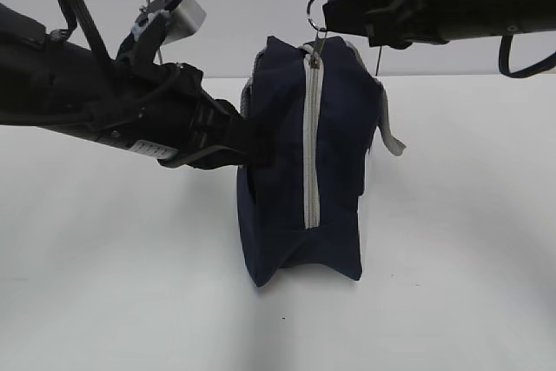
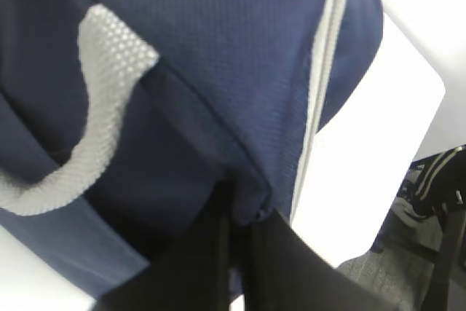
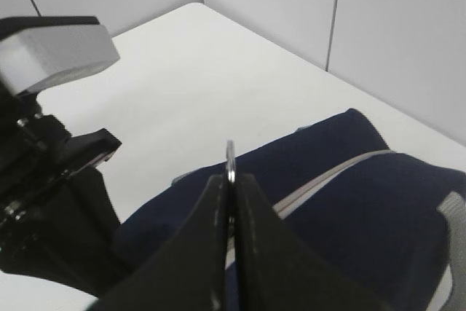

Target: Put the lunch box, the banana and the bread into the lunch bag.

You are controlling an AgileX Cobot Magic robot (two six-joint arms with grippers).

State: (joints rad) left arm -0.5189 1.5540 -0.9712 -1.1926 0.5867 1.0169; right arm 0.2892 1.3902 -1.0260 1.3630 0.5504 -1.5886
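Exterior view shows your left gripper (image 1: 252, 141) jaws pinching the lunch bag (image 1: 287, 206), right gripper (image 1: 323, 15) jaws clamping the zipper ring (image 1: 318, 3); bag zipped, packing unstarted.

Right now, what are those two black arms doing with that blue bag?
They hold the lunch bag between them on the white table. The left gripper is pinched on the bag's navy fabric at its side. The right gripper is shut on the metal ring of the zipper pull at the top. The grey zipper looks closed; no food shows.
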